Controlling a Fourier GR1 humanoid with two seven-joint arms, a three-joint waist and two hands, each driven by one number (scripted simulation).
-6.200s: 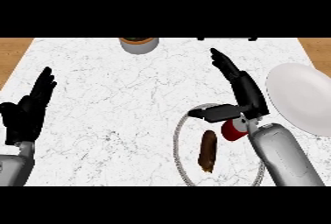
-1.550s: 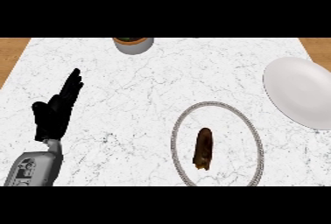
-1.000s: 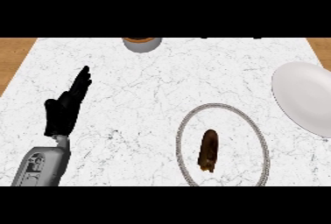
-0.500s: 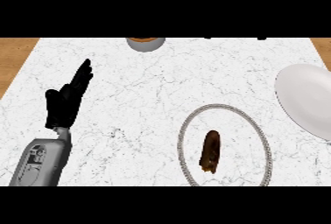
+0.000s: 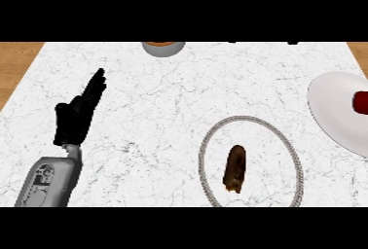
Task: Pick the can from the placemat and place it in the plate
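Observation:
A red can (image 5: 360,102) shows at the right edge, lying on the white plate (image 5: 334,109); only part of it is inside the view. The round placemat (image 5: 250,121), marble-patterned with a grey rim, lies at the lower right and carries a brown oblong item (image 5: 235,168). My left hand (image 5: 78,114) stands open at the left, fingers straight and pointing up, holding nothing. My right hand is out of the view.
A grey bowl (image 5: 163,47) with brown contents sits at the far edge of the counter. Wooden surface (image 5: 18,63) borders the marble top on the left and at the top right corner.
The view has barely changed, the plate and placemat sit in about the same place, and the red can on the plate has come into sight. My left hand has barely moved.

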